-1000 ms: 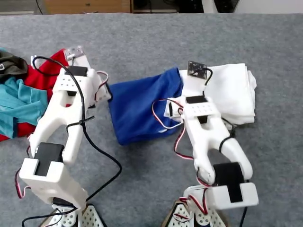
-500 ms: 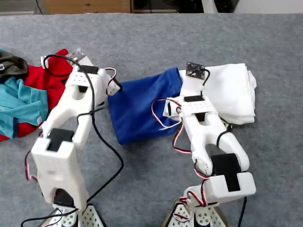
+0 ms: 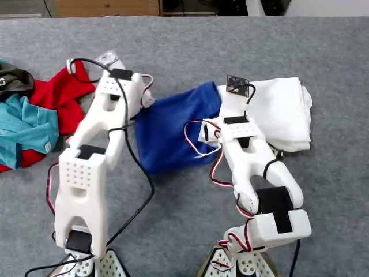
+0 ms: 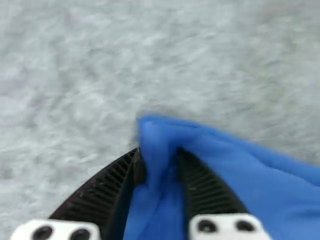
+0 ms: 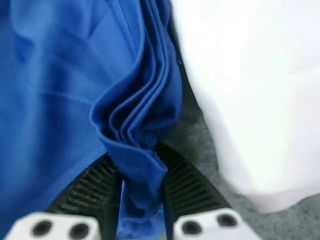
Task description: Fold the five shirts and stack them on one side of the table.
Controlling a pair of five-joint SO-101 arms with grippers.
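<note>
blue shirt point(image 3: 170, 133) sits mid-table, partly folded, spanning the gap between the two arms.

left gripper point(image 4: 157, 162): jaws pressed onto one corner of it, with a small tip of cloth poking out past the fingertips. right gripper point(image 5: 137, 155): clamped on the bunched, layered edge at the opposite side, the side next to the white shirt point(image 3: 282, 112).

my read: a two-point hold on opposite ends keeps the panel stretched, so it can be folded over or carried without collapsing. the right pinch has several layers in it, which suggests the fold is already started. can't tell from these views whether the cloth is off the surface.

white shirt is folded and parked on the right side, just beside the blue one's edge. it looks like the base of the stack, so blue probably goes on top of it.

the unfolded heap is at the left edge: red shirt point(image 3: 57, 95), teal shirt point(image 3: 23, 124), and a dark garment point(image 3: 11, 78) on top at the back. that makes three left to do.

table point(image 3: 184, 46) is covered in grey felt-like fabric. expect friction, since dragging may rumple the folds and lifting is safer.

behind the far edge there's a wooden cabinet front point(image 3: 109, 7) and some dark gear.
</note>
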